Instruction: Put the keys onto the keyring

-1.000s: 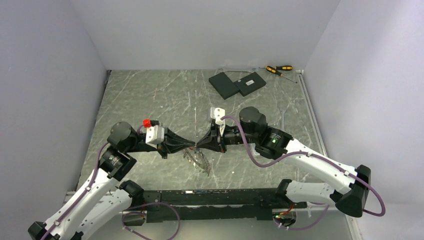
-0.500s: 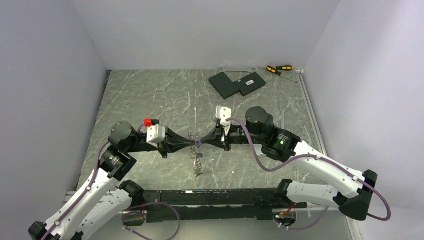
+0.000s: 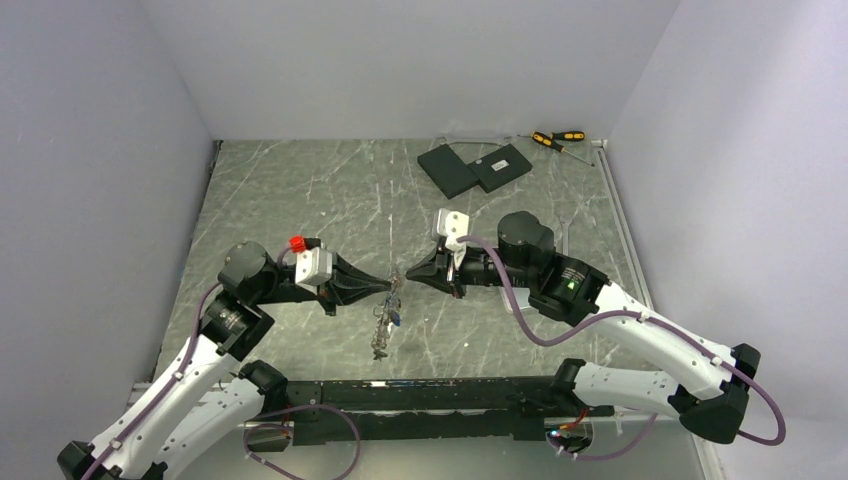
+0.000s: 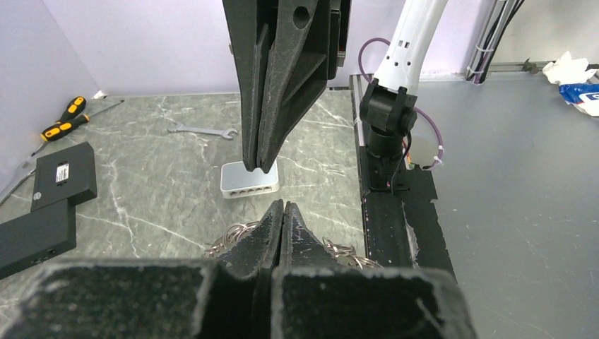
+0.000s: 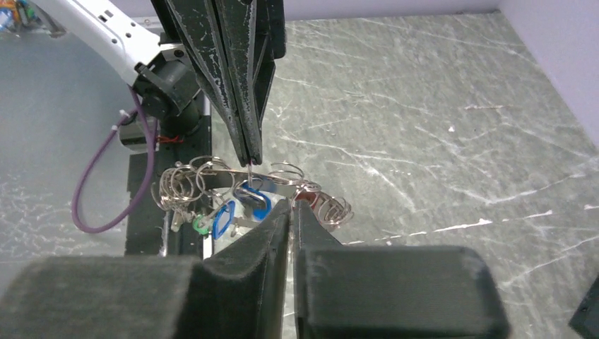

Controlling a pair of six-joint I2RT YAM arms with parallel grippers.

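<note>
The left claw (image 3: 392, 287) pinches the keyring (image 3: 383, 320), which dangles over the bench's (image 3: 300, 190) middle (blue- and green-headed keys (image 5: 224, 215) hang among its loops). The right claw (image 3: 410, 273), pressed together, sits just beside it.

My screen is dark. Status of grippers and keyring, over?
Left gripper shut on keyring, keys dangling. Right gripper shut, seemingly empty, close beside. Keyring's top between them.

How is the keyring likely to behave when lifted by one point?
Probably floppy: the keyring dangles in loose loops from the left gripper. Likely to swing and tangle, since the keys hang free. Seemingly light: a fingertip pinch carries it.
</note>
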